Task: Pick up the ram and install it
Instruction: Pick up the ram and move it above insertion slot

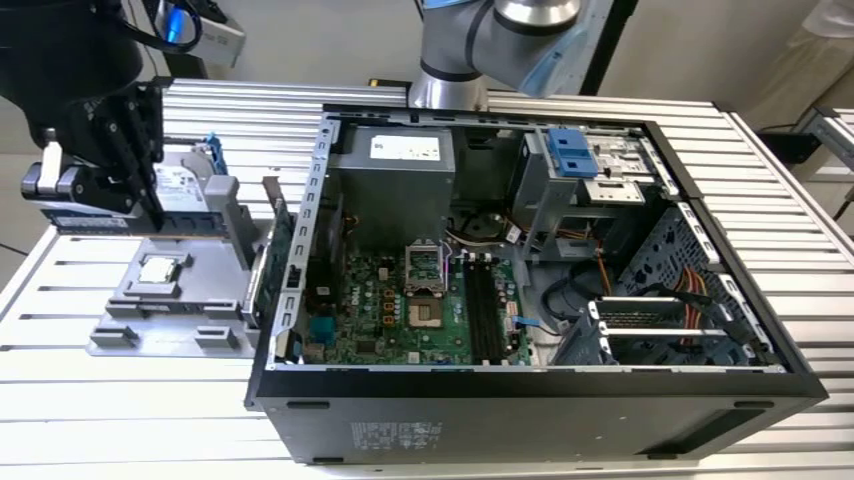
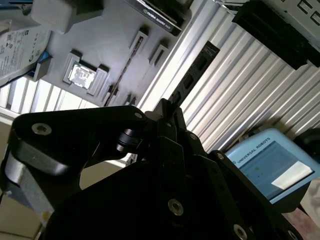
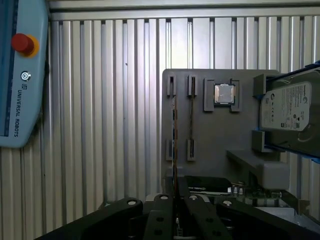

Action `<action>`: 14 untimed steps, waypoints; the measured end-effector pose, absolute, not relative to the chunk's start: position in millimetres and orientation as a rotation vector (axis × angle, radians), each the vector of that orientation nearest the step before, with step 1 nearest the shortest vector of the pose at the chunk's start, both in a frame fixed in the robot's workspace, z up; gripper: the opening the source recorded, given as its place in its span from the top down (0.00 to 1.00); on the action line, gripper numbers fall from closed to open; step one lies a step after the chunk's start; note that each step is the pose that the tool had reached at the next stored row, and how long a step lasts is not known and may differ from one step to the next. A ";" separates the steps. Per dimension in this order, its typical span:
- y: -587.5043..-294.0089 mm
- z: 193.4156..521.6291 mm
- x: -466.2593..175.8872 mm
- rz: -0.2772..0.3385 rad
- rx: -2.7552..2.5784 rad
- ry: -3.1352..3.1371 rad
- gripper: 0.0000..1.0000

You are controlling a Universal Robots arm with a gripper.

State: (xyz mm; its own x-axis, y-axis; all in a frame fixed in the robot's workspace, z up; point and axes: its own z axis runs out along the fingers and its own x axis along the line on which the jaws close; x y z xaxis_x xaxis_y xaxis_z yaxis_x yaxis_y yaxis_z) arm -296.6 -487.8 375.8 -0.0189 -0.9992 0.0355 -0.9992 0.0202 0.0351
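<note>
- The claw [image 3: 175, 200] is pinched on the ram [image 2: 192, 75] near its middle. The rest of the stick juts out free on both sides of the fingertips.
- In the exterior view the claw hangs above the far edge of the grey tray [image 1: 167, 325], just beside the hard drive [image 1: 187, 190] propped there.
- In the second wrist view the ram is held off the tray, with one end over the slats of the table [image 1: 120, 420].
- The square chip [image 1: 158, 268] sits in its pocket on the tray, apart from the claw.
- The open computer case [image 1: 534, 390] stands just beside the tray, on the exterior view's right. The long black slots [image 1: 481, 310] inside it lie well apart from the tray.
- Open table runs along the tray's near edge.
</note>
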 end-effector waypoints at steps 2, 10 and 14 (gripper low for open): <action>-487.9 375.8 -295.9 0.000 2.165 -2.207 1.00; -487.8 375.9 -293.1 0.000 2.165 -2.207 1.00; -487.8 375.8 -291.9 0.000 2.165 -2.207 1.00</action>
State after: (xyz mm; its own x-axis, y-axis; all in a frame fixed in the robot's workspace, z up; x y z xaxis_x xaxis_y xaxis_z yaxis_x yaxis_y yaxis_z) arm -291.9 -487.8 375.8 -0.0189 -0.9992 0.0355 -0.9992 0.0201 0.0351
